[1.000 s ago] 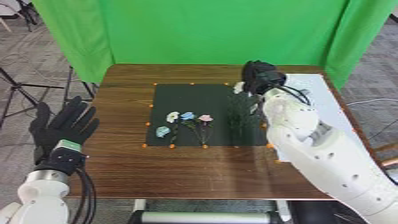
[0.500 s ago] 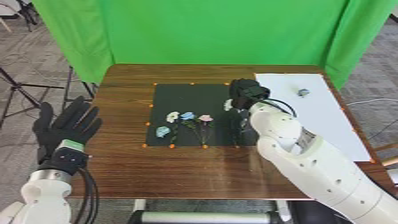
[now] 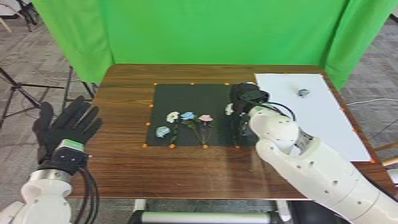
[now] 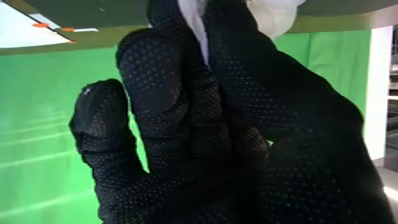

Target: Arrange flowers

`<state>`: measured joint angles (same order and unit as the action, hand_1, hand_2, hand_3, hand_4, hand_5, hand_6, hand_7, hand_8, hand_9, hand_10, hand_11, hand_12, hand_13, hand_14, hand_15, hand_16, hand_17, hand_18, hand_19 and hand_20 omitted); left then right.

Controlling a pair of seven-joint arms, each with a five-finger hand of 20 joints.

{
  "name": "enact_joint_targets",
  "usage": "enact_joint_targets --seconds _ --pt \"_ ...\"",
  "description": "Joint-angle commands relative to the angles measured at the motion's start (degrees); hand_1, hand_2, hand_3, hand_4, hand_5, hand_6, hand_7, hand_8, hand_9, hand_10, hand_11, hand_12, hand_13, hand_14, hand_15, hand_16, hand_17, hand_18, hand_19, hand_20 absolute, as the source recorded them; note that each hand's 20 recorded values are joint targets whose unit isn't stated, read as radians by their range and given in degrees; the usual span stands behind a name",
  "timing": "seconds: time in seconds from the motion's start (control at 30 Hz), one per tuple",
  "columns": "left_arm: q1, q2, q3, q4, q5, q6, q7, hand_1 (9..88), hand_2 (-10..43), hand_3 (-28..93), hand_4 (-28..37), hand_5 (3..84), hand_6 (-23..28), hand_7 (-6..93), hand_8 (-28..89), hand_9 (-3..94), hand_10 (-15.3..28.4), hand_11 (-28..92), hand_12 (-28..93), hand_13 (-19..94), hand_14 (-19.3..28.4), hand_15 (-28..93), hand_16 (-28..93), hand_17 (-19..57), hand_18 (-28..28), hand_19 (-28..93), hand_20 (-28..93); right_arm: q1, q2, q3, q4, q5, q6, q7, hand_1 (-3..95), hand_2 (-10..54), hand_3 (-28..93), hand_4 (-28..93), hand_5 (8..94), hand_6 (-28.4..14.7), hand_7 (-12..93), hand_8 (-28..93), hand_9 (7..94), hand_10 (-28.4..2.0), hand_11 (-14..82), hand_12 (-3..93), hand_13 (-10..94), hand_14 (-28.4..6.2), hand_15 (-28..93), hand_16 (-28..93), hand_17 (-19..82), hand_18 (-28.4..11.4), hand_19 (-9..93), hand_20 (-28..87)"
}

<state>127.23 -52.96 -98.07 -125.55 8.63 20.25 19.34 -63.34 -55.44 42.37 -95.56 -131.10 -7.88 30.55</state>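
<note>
by the head view's clock, the right hand (image 3: pixel 248 92) is over the mat (image 3: pixel 194 93), between one and two o'clock of its middle. its wrist view has the hand (image 4: pixel 178 145) clamped on a white flower (image 4: pixel 274 16), petals pinched between thumb and fingertips. in the head view a white patch (image 3: pixel 229 109) sits just beside that hand, toward eight o'clock of it; i cannot tell whether it is the same bloom.

more blooms lie on the mat: a pink flower (image 3: pixel 205 118) near the middle, a blue flower (image 3: pixel 187 115) just toward nine o'clock of it, then another white one (image 3: pixel 172 117) farther that way. a pale blue one (image 3: pixel 163 131) is toward eight o'clock of the mat's middle. slim stems (image 3: pixel 205 132) run from the pink one toward six o'clock.

a small bluish bloom (image 3: pixel 303 92) rests on the white sheet (image 3: pixel 315 117), near its twelve o'clock end. the sheet lies toward three o'clock on the surface (image 3: pixel 178 175).

the left hand (image 3: pixel 67 127) is off the surface at nine o'clock, its fingers straight and apart. a green curtain (image 3: pixel 204 40) hangs at twelve.
</note>
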Motion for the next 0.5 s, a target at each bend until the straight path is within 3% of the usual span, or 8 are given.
enact_joint_targets --seconds 0.03,0.17,0.27,0.33,0.4,0.47,0.5 --pt "0.1 -0.36 -0.33 0.00 0.48 -0.74 -0.96 23.7 13.3 70 -28.3 37.1 8.0 16.7 -9 27.4 13.5 21 10 18 13.9 34 -9 -6.8 11.4 29 7 -1.0 0.1 1.1 -0.7 0.0 -1.1 0.3 60.8 -9.5 70 -28 70.0 -2.1 32 1 78.7 -9.9 9.7 39.4 70 -6.3 54 44 38 -22.9 86 39" --pt "0.2 -0.39 -0.39 -0.11 0.31 -0.47 -1.10 23.7 13.2 70 -28.3 35.0 7.9 16.7 -9 27.1 13.5 21 10 17 13.6 34 -10 -6.8 11.4 29 7 -1.7 0.1 2.2 -1.6 0.9 -2.6 0.6 59.8 -9.5 70 -28 68.9 -2.2 32 -1 76.0 -10.4 9.4 34.8 69 -6.2 54 43 37 -22.9 85 38" --pt "0.0 -0.34 -0.31 -0.20 0.19 0.13 -1.37 23.2 13.0 69 -28.3 33.7 7.9 16.5 -9 26.9 13.5 21 10 16 13.2 33 -10 -6.9 11.3 29 7 -2.2 0.2 3.0 -2.4 1.2 -4.1 0.6 57.3 -9.5 71 -28 68.0 -2.5 29 -1 70.0 -13.3 17.1 22.6 69 -6.3 53 42 37 -23.0 85 37" --pt "0.2 -0.77 -0.95 -0.15 0.05 -1.02 -2.81 21.9 14.6 67 -28.3 32.4 7.7 15.9 -9 26.4 13.5 21 10 14 12.8 31 -10 -7.5 11.8 28 7 -2.3 0.1 3.5 -2.8 1.5 -5.8 0.6 55.6 -9.5 72 -28 67.1 -2.5 27 -1 67.6 -14.1 18.2 18.5 69 -6.9 53 41 37 -23.0 85 37" --pt "0.5 -0.51 -0.97 -0.21 0.23 -1.07 -2.71 22.1 15.3 65 -28.3 31.5 7.6 15.6 -9 25.8 13.5 20 10 13 12.8 30 -9 -8.3 13.1 29 6 -2.5 0.0 3.9 -3.4 1.9 -7.2 0.8 54.9 -9.5 72 -28 66.2 -2.3 26 -2 67.0 -14.2 18.1 17.9 68 -7.1 54 40 36 -23.0 85 37" --pt "0.3 -0.79 -1.03 -0.13 0.40 -1.28 -2.92 21.7 15.5 65 -28.3 31.3 7.5 15.6 -9 25.5 13.5 20 10 12 12.8 29 -9 -8.4 13.4 29 6 -2.7 0.2 4.1 -4.0 1.6 -8.0 0.6 53.1 -9.5 73 -28 64.5 -2.4 24 -11 64.9 -14.5 17.3 17.1 68 -7.6 56 38 36 -23.1 85 37" --pt "0.5 -0.58 -0.96 -0.25 0.19 -1.10 -2.37 21.6 15.4 65 -28.3 31.3 7.5 15.6 -9 25.3 13.5 20 10 12 12.8 29 -9 -8.4 13.5 29 6 -2.3 -0.1 4.0 -3.7 1.7 -8.1 0.7 52.4 -9.5 74 -28 64.1 -2.4 23 -13 64.4 -14.6 17.2 16.9 68 -7.8 57 37 36 -23.1 84 37"
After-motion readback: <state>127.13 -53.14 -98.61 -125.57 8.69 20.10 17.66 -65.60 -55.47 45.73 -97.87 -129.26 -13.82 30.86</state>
